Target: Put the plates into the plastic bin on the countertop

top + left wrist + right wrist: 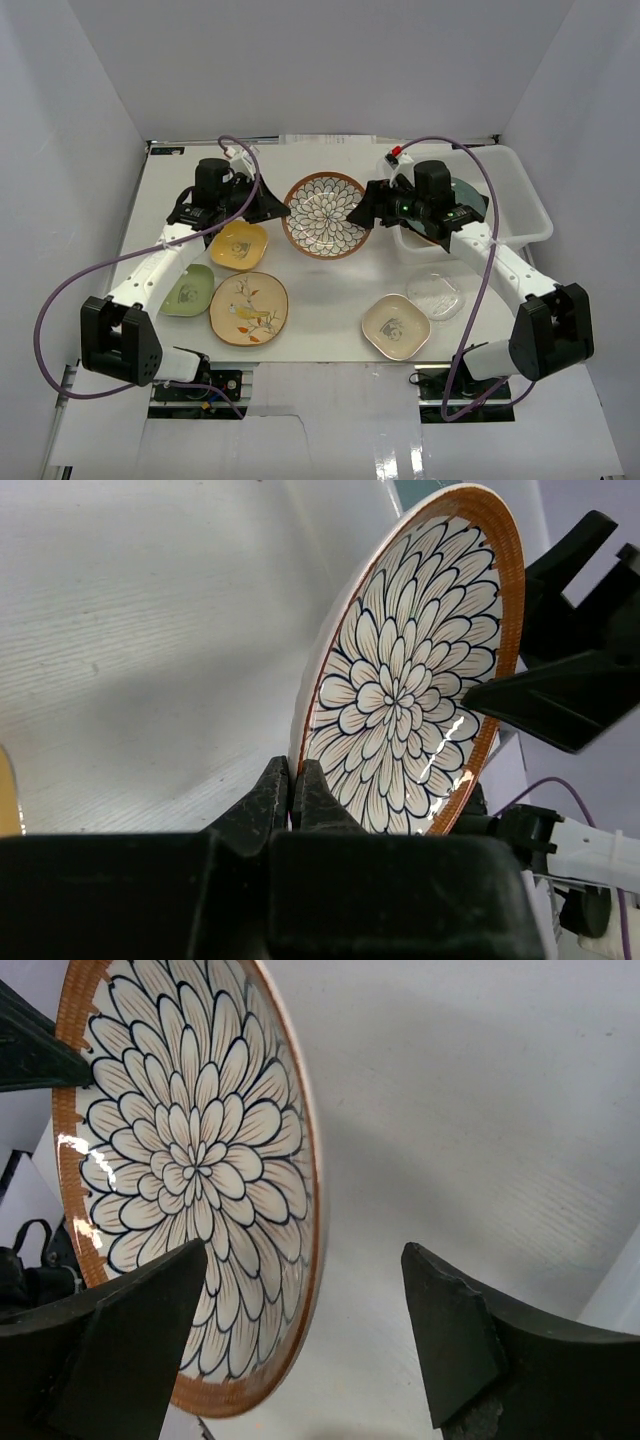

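Observation:
The flower-patterned plate (325, 215) with its brown rim is held between my two arms over the back middle of the countertop (330, 290). My left gripper (284, 212) is shut on its left rim, and the left wrist view shows the jaws (293, 780) pinching the edge of the plate (410, 670). My right gripper (373, 211) is open. In the right wrist view (305, 1335) its jaws stand apart with the plate's right rim (190, 1170) between them, not touching. The plastic bin (530, 215) stands at the right and holds a teal plate (468, 190), partly hidden by my right arm.
On the countertop lie a yellow panda dish (240, 245), a green dish (187, 291), a bird-painted tan plate (248, 307), a panda-printed cream plate (395, 326) and a clear glass plate (436, 295). White walls enclose the left, back and right.

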